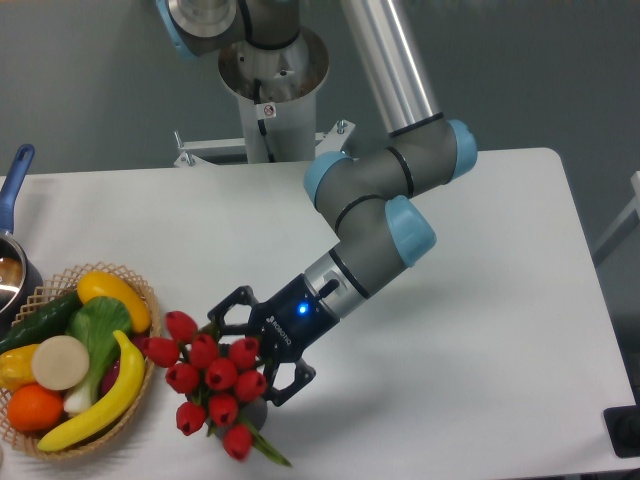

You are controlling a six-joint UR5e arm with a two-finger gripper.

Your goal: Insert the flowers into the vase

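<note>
The flowers (215, 378), a bunch of red tulips with green leaves, stand at the table's front left, blooms facing up. They cover almost all of the vase (257, 412); only a sliver of dark grey shows under the lower right blooms. My gripper (242, 361) reaches in from the upper right. Its black fingers (283, 388) are spread wide, one on each side of the bunch. The fingertips are hidden behind the blooms, and I cannot tell whether they touch the stems.
A wicker basket (140, 290) with bananas, an orange, a cucumber and other produce stands right beside the flowers on the left. A metal pot with a blue handle (15, 170) is at the left edge. The table's front edge is close below the flowers.
</note>
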